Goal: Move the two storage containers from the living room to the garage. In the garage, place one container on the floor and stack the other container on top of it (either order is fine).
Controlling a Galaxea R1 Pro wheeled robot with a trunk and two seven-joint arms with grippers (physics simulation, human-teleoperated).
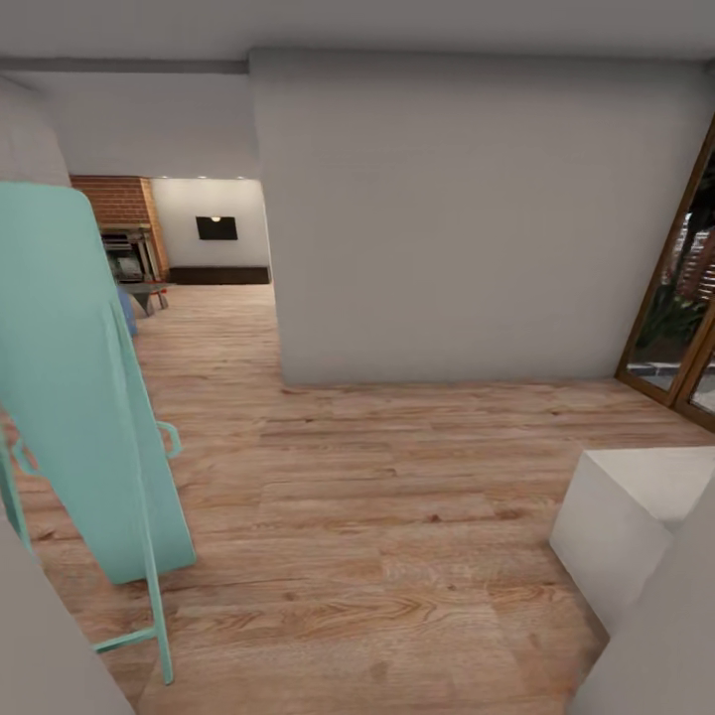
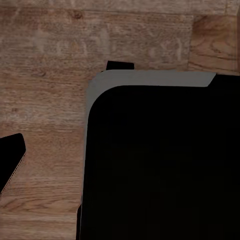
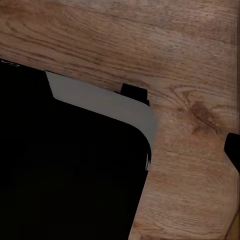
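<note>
Here both wrist views look down on wood-plank floor [image 2: 50, 50], and neither gripper's opening can be told.

Floor [image 1: 397, 516]: light wood planks, matt grain. Wall [image 1: 467, 218]: smooth matt plaster. Ironing board [image 1: 70, 397]: teal cloth.

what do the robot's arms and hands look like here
In the head view, the left arm and right arm show as smooth, plain pale grey surfaces at the lower corners, with no cables or markings visible. Each wrist view catches part of a hand: a large, rounded black shape with a grey band along its edge, and a small black tip at the opposite side of the picture. The rest is out of frame.
</note>
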